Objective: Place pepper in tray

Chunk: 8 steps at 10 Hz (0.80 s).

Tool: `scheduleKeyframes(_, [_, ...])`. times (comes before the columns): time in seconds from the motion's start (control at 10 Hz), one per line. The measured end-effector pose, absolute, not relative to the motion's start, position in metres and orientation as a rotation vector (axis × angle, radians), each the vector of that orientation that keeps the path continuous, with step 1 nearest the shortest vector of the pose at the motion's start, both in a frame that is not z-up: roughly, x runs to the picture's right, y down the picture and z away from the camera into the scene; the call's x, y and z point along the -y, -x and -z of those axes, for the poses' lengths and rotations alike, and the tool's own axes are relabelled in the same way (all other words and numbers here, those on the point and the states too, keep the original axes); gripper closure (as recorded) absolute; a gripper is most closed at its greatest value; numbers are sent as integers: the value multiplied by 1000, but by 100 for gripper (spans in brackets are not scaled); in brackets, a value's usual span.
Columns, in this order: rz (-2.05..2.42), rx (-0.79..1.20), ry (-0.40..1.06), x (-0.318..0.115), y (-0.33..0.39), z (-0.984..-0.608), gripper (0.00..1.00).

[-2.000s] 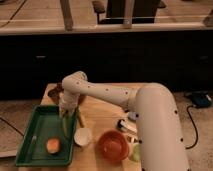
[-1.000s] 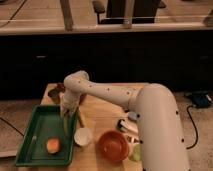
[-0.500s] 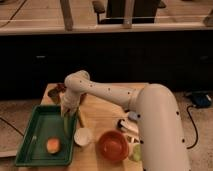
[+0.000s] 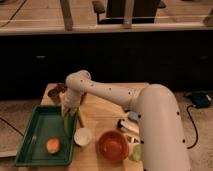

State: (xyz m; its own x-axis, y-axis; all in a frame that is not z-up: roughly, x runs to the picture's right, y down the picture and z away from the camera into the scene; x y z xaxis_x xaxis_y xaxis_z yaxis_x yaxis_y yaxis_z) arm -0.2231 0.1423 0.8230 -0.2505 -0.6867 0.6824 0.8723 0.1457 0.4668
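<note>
A: Which step am I on?
B: You're at the placing. Your two-finger gripper [image 4: 69, 111], near the bench's left edge, grips the long slender green pepper [image 4: 67, 125], which hangs just below it over the right side of the rectangular dark green plastic tray [image 4: 37, 127]. Next, I'd judge, you lower and let go

High view (close), looking down, claw [image 4: 69, 114] over tray [image 4: 40, 126]
</note>
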Motion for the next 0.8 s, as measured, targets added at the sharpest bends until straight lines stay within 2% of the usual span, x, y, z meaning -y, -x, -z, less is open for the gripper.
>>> scheduleKeyframes(0.3, [1495, 1045, 241, -143, 225, -821, 61])
scheduleKeyframes(0.5, [1498, 1045, 242, -143, 226, -821, 39])
scheduleKeyframes(0.7, [1501, 1048, 244, -144, 227, -820, 23])
scheduleKeyframes(0.8, [1506, 1049, 244, -143, 228, -820, 20])
